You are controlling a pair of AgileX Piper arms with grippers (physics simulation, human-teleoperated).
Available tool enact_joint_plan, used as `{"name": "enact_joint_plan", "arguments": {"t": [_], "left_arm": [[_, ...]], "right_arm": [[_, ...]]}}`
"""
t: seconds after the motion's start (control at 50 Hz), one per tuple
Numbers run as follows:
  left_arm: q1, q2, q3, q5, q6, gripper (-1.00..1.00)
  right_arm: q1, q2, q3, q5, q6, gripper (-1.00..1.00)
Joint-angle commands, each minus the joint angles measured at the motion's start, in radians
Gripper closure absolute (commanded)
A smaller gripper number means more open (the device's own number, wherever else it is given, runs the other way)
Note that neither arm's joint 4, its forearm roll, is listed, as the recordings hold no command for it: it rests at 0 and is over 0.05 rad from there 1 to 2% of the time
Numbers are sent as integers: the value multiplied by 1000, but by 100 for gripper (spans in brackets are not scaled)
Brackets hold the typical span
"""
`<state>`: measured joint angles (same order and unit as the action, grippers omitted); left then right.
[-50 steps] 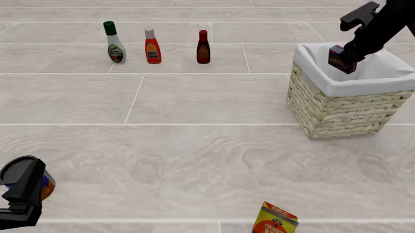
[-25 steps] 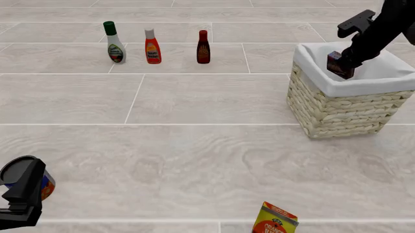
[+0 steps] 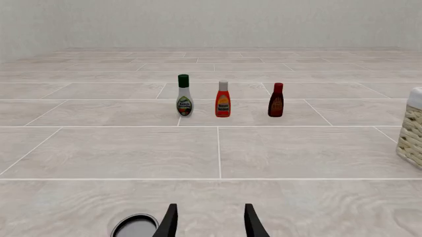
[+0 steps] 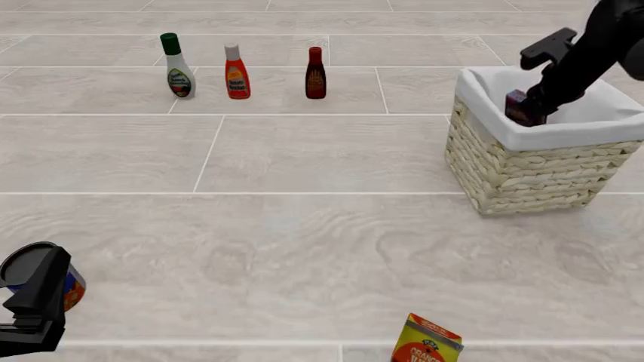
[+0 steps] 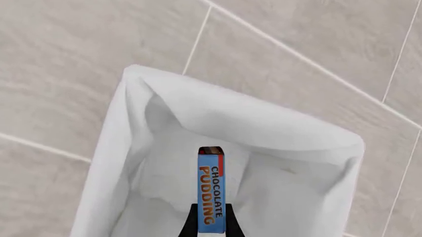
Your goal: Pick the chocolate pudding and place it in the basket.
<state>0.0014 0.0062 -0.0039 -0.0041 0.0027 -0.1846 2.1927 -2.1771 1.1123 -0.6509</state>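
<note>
The chocolate pudding [image 4: 522, 107] is a small dark brown box, partly sunk behind the rim inside the basket [image 4: 523, 170]. My right gripper [image 4: 530, 105] is shut on it, reaching down into the basket from above. In the right wrist view the box's blue face [image 5: 211, 188] reads "chocolate pudding" between the fingers [image 5: 191, 224], over the basket's white cloth lining [image 5: 277, 148]. My left gripper [image 3: 207, 227] is open and empty, low at the table's near left corner; in the front view only its dark body [image 4: 35, 302] shows.
Three bottles stand in a row at the back: white [image 4: 178, 66], orange-red [image 4: 237, 72], dark red [image 4: 315, 73]. A blue-orange can [image 4: 65, 290] sits by the left gripper. An orange carton [image 4: 424, 343] stands at the front edge.
My right gripper has lowered the chocolate pudding further into the basket, so the rim now hides its lower part. The left arm has not moved.
</note>
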Motion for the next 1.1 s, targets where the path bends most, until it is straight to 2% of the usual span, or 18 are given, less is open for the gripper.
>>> {"name": "enact_joint_plan", "arguments": {"t": [0.02, 0.68, 0.7, 1.1], "left_arm": [[0, -1, 2, 0, 0, -100], [0, -2, 2, 0, 0, -100], [0, -2, 2, 0, 0, -100], [0, -2, 2, -1, 0, -100]], "right_arm": [[-1, 0, 26, -20, 12, 100], [-3, 28, 18, -20, 24, 100], [-4, 26, 15, -22, 20, -100], [-9, 1, 37, -26, 16, -100]]}}
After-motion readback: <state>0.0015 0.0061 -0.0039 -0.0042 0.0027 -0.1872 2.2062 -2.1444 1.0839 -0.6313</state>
